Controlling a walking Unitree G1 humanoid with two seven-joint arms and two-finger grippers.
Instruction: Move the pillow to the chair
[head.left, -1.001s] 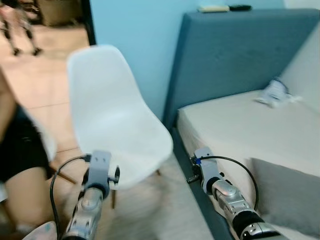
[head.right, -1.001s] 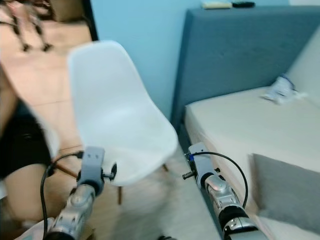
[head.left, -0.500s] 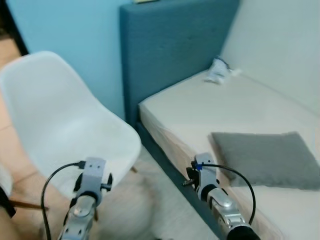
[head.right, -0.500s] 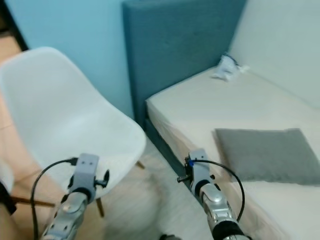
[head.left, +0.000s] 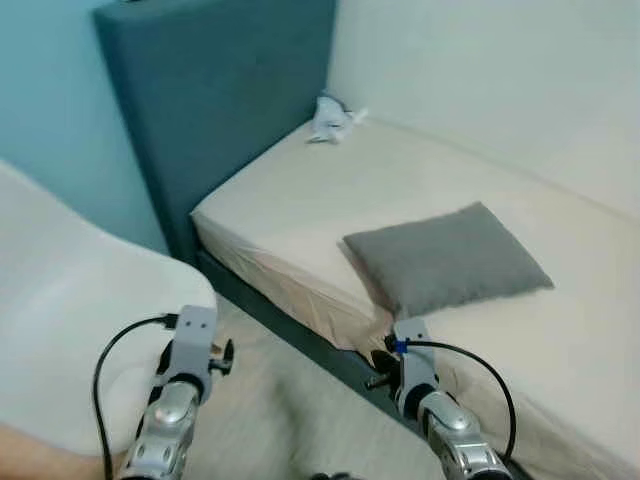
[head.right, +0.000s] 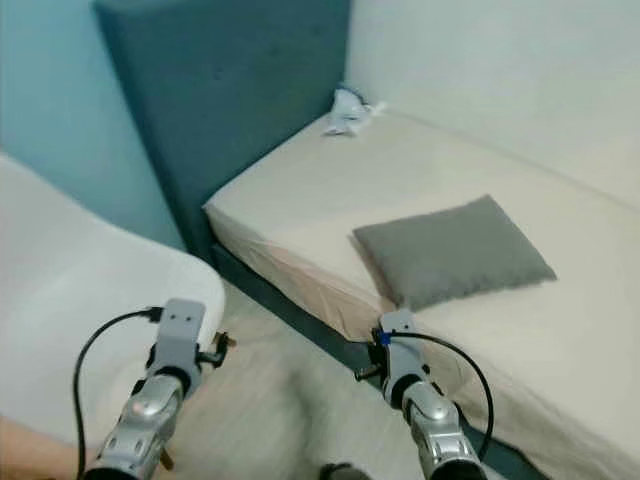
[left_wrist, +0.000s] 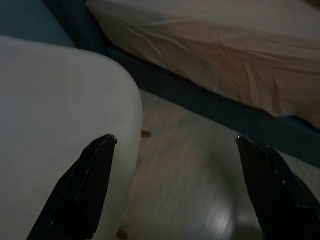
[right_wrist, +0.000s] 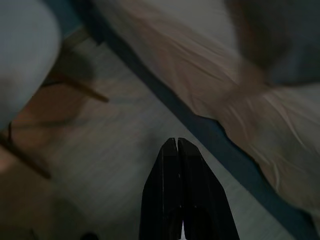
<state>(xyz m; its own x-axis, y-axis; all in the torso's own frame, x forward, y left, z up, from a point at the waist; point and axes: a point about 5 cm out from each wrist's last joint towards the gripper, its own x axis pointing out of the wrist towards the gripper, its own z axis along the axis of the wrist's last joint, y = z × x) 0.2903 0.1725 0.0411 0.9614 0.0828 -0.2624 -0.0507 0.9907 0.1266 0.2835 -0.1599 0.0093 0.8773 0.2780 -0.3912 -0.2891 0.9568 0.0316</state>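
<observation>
Black left tool (left_wrist: 175, 150) agape, empty.

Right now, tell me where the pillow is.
The grey pillow lies flat on the bed, near its front edge, ahead and to the robot's right, beyond the right gripper; the chair is left.

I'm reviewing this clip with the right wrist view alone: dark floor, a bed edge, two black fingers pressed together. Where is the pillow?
Observer: The grey pillow lies flat on the bed, near its front edge, untouched.
Operator: And the chair?
Observer: The white chair stands to the robot's left, across a strip of floor from the bed.
Operator: What is the left gripper doing?
Observer: The left gripper is open and holds nothing, over the chair's edge and the floor.
</observation>
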